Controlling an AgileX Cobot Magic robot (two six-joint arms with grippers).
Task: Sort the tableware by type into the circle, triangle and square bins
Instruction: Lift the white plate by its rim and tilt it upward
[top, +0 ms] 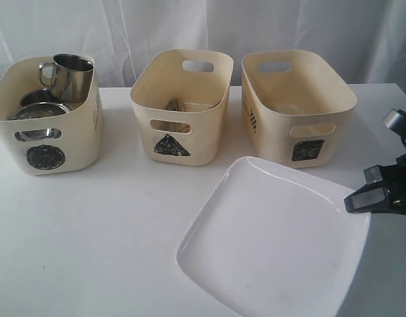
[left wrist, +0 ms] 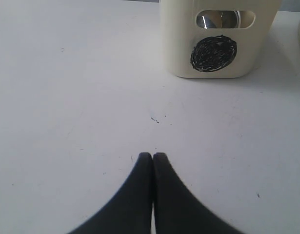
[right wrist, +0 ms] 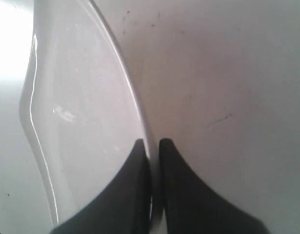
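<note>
right gripper (right wrist: 150,146) clamped on plate (top: 269,244) rim at its 3 o'clock edge; plate lies 6 o'clock of square bin (top: 335,99). thin glossy rim could slip on lift. left gripper (left wrist: 152,157) together, empty.

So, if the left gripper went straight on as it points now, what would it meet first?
Probably the white table top, which the shut left gripper points at. The cream plastic bin with the black circle stands beside that line; depth is unclear.
</note>
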